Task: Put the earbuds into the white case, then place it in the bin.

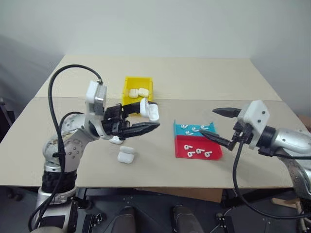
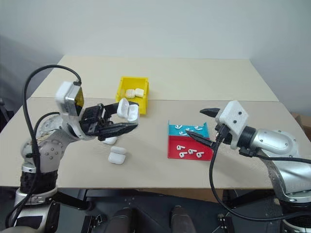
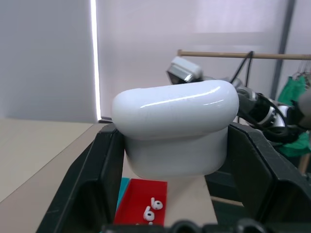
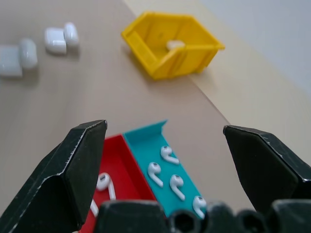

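My left gripper (image 1: 154,115) is shut on a white case (image 1: 148,109) and holds it above the table, in front of the yellow bin (image 1: 138,78). The case's lid looks flipped open. The left wrist view has the case (image 3: 175,126) clamped between the two black fingers (image 3: 104,170). My right gripper (image 1: 208,121) hangs open over two small trays with nothing between its fingers. Several earbuds (image 1: 194,129) lie in the cyan tray (image 1: 179,127) and several more (image 1: 197,151) in the red tray (image 1: 182,148). They show below the right gripper's open fingers (image 4: 165,131).
Two white cases (image 1: 137,92) lie inside the bin. Two more cases (image 1: 126,155) (image 1: 116,140) rest on the table below my left gripper. The beige table (image 1: 204,77) stretches back to a white wall.
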You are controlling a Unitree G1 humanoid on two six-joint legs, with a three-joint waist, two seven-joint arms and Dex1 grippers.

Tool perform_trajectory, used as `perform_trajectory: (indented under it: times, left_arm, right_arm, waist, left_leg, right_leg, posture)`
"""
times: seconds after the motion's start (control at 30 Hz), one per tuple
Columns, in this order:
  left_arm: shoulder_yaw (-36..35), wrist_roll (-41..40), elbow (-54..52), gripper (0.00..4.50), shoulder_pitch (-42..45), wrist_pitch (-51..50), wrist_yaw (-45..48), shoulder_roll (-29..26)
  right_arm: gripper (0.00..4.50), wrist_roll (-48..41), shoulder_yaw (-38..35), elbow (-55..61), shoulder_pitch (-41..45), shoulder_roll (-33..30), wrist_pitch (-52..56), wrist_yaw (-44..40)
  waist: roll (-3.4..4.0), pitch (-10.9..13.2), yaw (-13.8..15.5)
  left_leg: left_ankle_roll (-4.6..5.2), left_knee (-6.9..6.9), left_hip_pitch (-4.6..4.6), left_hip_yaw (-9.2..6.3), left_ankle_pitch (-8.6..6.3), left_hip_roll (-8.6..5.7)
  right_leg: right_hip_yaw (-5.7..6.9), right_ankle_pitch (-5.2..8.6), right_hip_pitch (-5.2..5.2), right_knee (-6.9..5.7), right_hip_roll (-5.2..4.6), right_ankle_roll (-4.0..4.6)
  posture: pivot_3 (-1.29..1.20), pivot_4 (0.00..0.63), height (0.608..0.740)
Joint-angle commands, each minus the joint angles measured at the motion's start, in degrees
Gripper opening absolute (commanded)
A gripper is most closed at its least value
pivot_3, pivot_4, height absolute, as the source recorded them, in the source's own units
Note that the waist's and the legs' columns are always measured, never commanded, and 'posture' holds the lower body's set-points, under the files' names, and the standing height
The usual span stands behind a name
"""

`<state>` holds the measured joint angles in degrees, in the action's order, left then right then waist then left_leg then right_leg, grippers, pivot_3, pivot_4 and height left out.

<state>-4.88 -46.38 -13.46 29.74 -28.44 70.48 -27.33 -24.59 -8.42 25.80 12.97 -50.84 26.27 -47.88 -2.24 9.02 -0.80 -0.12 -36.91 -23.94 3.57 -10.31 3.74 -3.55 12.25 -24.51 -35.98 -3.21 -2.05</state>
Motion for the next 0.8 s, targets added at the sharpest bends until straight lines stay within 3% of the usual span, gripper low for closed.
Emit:
perform_trajectory:
  times: [0.03, 0.23, 0.27, 0.33, 0.57, 0.8]
  left_arm:
    - [1.65, 0.39, -0.12, 2.85, 1.00, 4.34, 3.31, 1.62]
    - [3.30, 1.40, -0.04, 2.85, 1.11, 6.48, 4.32, 2.38]
    - [3.31, 1.36, -0.10, 2.85, 0.99, 6.60, 4.40, 2.32]
    - [3.38, 1.53, -0.12, 2.85, 0.75, 6.92, 4.42, 2.25]
    - [3.82, 2.29, -0.79, 2.85, -0.38, 8.08, 4.14, 2.01]
    - [4.11, 2.47, -1.71, 2.85, -0.98, 8.51, 2.87, 2.60]
  right_arm:
    - [4.50, 2.51, 2.32, -0.29, 1.62, -2.99, -0.66, -2.93]
    - [4.50, 5.29, 8.01, -1.19, 4.93, -7.10, 4.47, -5.62]
    - [4.32, 5.75, 9.45, -1.15, 6.04, -7.97, 6.66, -5.94]
    - [3.91, 6.52, 11.40, -1.08, 7.49, -9.34, 8.52, -7.16]
    - [1.47, 10.98, 19.19, -3.11, 12.10, -12.89, 8.03, -14.31]
    - [1.47, 22.40, 28.03, -11.86, 16.32, -13.67, -4.62, -21.12]
  waist:
    - [0.00, 0.00, 0.00]
    - [0.00, 0.00, -0.18]
    - [0.00, 0.00, -0.24]
    - [0.00, 0.00, -0.17]
    - [0.00, 0.00, -0.05]
    - [0.00, 0.00, -0.10]
  left_leg:
    - [0.00, 0.00, 0.01, 0.00, 0.00, 0.00]
    - [0.00, 0.00, 0.10, -0.01, 0.00, 0.01]
    - [0.00, 0.00, 0.11, 0.00, 0.00, 0.01]
    - [0.00, 0.00, 0.11, 0.00, 0.00, 0.01]
    - [0.00, 0.01, 0.11, 0.01, 0.00, 0.02]
    - [0.00, 0.01, 0.11, 0.02, 0.00, 0.02]
  right_leg:
    - [0.00, 0.02, 0.02, 0.01, 0.00, -0.03]
    - [-0.01, 0.02, 0.06, -0.01, 0.01, -0.04]
    - [-0.01, 0.03, 0.06, 0.00, 0.01, -0.05]
    - [-0.02, 0.03, 0.07, 0.00, 0.01, -0.05]
    - [-0.01, 0.04, 0.06, 0.03, -0.01, -0.06]
    - [-0.01, 0.05, 0.02, 0.03, 0.00, -0.07]
  posture:
    - [0.00, 0.150, 0.740]
    - [0.00, 0.150, 0.740]
    - [0.00, 0.150, 0.740]
    - [0.00, 0.150, 0.740]
    - [0.00, 0.150, 0.740]
    - [0.00, 0.150, 0.740]
